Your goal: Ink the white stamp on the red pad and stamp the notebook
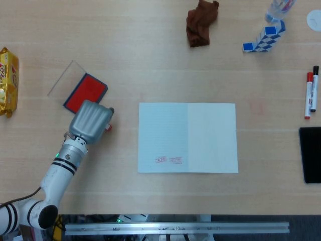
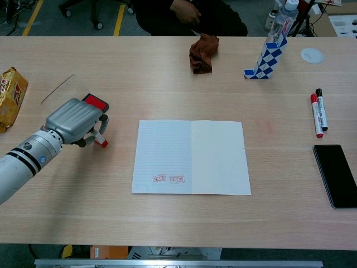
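1. The left hand point(image 1: 90, 122) sits left of centre on the desk point(image 1: 150, 60), fingers curled around a white stamp point(image 2: 99, 138) with a red base.
2. The red ink pad point(image 1: 86, 92) lies just above the hand.
3. An open notebook point(image 1: 187, 137) lies at centre, with two red stamp marks point(image 1: 168, 160) near its lower left.
4. The right hand is out of sight.

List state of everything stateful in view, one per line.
left hand: over the stamp, fingers curled down around it
white stamp: on the table beside the pad, mostly hidden
red ink pad: open, clear lid lying behind it
notebook: open flat, two red stamp marks on the left page
markers: capped, lying side by side
phone: screen dark
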Robot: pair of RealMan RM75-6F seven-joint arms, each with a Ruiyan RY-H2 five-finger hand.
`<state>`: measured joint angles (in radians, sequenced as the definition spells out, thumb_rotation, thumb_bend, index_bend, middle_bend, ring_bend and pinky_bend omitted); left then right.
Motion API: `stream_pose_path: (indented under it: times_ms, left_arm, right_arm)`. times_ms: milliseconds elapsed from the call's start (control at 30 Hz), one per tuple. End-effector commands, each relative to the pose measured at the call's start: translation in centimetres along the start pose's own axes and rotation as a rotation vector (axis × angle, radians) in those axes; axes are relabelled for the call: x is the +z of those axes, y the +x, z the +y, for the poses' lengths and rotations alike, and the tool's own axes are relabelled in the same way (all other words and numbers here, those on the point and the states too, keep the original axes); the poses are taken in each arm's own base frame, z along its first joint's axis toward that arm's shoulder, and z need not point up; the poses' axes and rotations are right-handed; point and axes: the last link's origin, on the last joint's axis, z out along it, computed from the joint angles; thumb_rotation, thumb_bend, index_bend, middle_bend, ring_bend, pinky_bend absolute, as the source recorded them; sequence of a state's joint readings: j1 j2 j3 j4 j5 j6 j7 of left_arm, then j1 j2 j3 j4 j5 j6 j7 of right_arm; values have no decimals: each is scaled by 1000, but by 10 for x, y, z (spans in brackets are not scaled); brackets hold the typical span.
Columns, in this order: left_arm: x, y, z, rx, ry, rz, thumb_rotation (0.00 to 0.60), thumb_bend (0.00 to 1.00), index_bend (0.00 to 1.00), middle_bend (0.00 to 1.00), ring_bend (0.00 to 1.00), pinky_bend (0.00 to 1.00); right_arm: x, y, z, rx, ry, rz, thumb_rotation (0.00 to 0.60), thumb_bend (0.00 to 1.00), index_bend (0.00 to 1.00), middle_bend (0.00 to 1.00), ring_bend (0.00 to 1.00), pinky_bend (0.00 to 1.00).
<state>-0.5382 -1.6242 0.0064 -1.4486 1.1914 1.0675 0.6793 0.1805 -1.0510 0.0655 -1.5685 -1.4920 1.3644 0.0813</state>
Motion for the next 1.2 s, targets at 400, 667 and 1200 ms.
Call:
stream_pose_path:
  times_ms: [400,667,1200]
  left_arm:
    - [1,0,1,2,-4,8,600,323,575,1000,1000,1000]
    - [1,4,-3,27,2,18,600,324,580,1000,1000,1000]
    - [16,26,-39,100,52,65,600,323,587,1000,1000,1000]
  right_arm:
    - [-1,0,1,3,-4,3,600,119,462,490,408,573]
    - [-2,0,2,2,-7,2,600,120,462,490,408,573]
    - [-3,0,1,1,-11,7,600,119,462,490,408,573]
